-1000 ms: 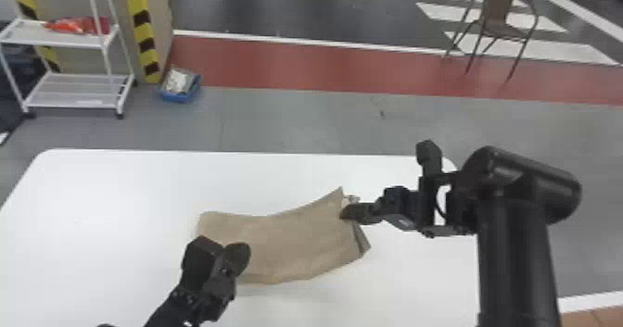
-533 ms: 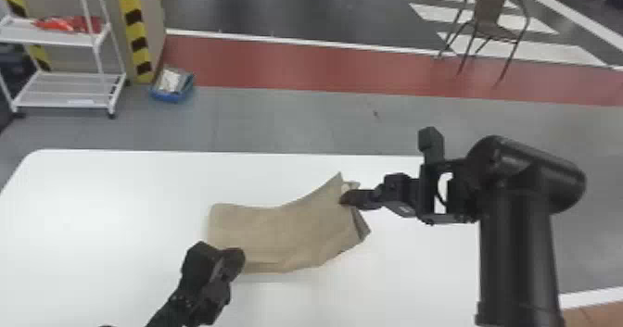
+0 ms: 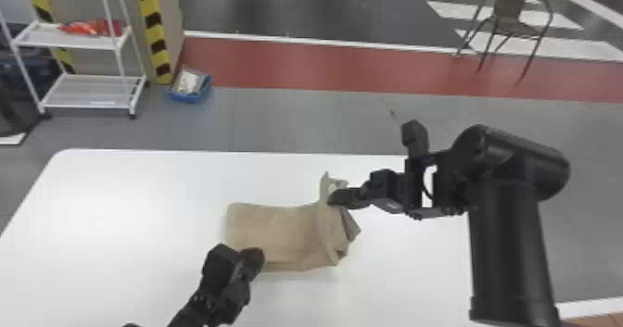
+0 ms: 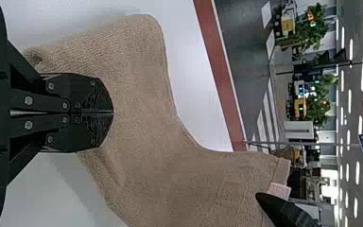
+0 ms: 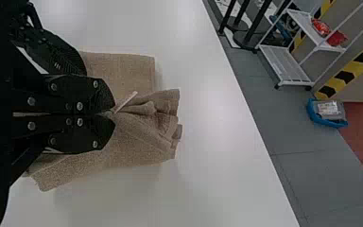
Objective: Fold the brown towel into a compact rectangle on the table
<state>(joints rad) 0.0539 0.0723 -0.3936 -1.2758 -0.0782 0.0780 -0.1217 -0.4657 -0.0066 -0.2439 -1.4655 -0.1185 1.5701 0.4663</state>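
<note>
Likely light and limp, the brown towel [image 3: 278, 233] needs its layers pinched together at corners; right tool [image 3: 331, 199] clamps its right end, left tool [image 3: 257, 255], lower centre-left, is closed.

Left wrist view | left tool [image 3: 254, 256]: its two fingers are together, over brown towel [image 4: 146, 123] | towel: extends until right tool [image 3: 340, 197], edge is curved | pale label [image 4: 279, 190]: just beside right tool | surface [image 4: 189, 80]: white
</note>
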